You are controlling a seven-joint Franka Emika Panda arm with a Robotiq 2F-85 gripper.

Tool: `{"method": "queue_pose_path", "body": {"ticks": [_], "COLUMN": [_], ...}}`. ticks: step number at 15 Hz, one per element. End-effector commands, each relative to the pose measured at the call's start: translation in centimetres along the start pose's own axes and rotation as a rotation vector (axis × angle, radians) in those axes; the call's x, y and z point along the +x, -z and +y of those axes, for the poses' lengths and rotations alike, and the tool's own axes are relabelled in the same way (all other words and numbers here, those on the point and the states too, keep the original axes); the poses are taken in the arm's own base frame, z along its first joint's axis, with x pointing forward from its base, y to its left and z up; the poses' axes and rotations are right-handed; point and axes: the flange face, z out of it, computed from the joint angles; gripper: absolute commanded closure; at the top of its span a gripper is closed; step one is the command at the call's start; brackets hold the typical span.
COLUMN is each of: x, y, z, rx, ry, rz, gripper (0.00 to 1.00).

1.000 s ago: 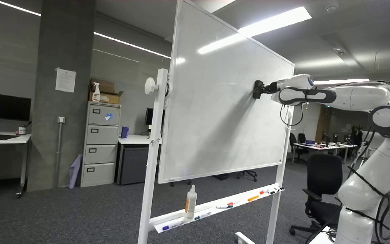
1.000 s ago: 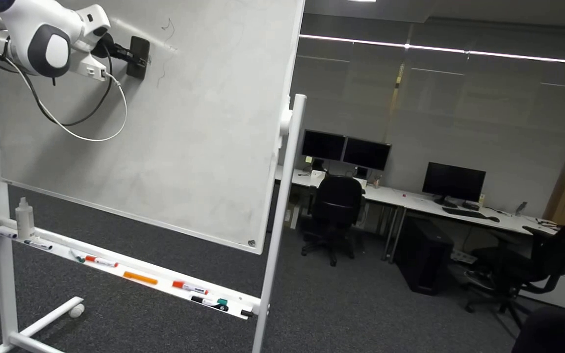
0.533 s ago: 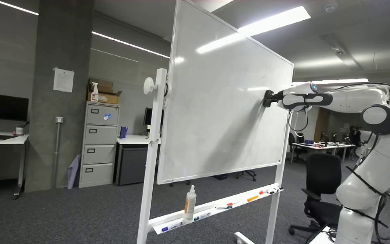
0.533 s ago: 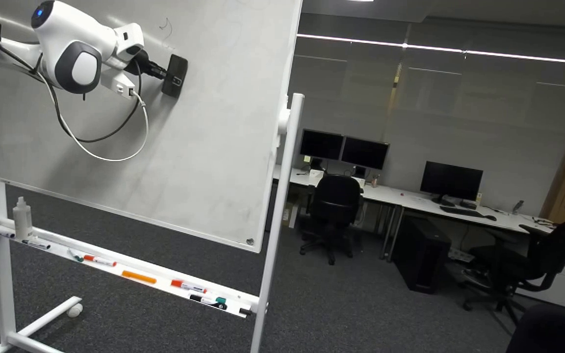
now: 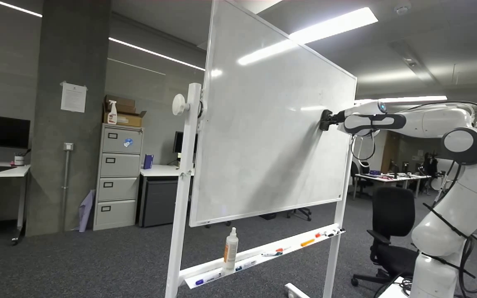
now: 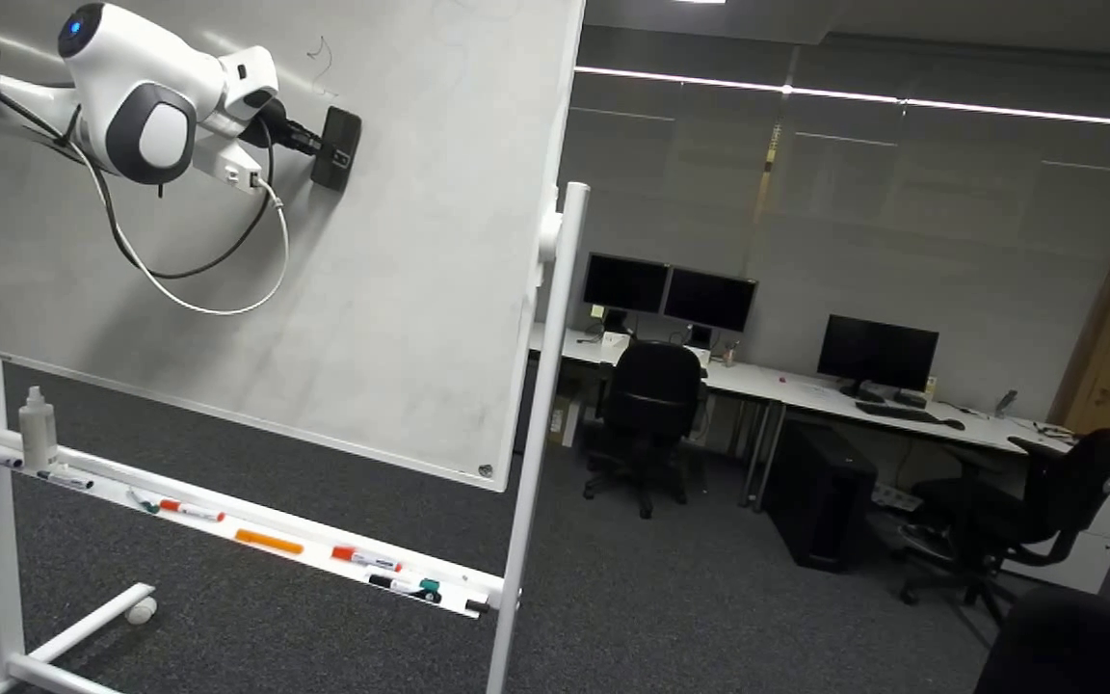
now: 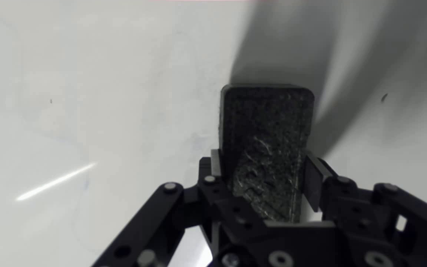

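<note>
A bright ceiling light casts glare on the whiteboard, where soft slanting shadows spread.

Eraser in tool, against whiteboard, bottle and markers on tray below

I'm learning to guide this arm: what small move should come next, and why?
Probably slide the black eraser up the whiteboard: the end effector grips it, it appears to rest against the whiteboard, and a thin dark scribble shows just above it.
</note>
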Motion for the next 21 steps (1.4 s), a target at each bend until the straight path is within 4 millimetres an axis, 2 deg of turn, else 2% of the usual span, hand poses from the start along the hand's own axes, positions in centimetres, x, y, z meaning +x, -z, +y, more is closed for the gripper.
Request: {"method": "queue_pose_path", "body": {"ticks": [1,5,8,14,16,18,21], "x": [-1.7,-2.5,-3.7,-7.9,-9.6,-10.5,-10.4], "y": [-2.5,-1.1,0.1,2.5,2.5,2.4,1.4], "z": [-7.8,-11.9,-15.7,-25.0,-27.9,-29.5,-29.5], "rx": [0.141,0.225,0.304,0.5,0.558,0.589,0.573], "ry": [0.088,0.165,0.221,0.332,0.37,0.395,0.386], "rz": [-0.026,-0.037,-0.05,-0.096,-0.107,-0.114,-0.101], "gripper": [0.7,0.7,0.7,0.7,0.7,0.7,0.7]}}
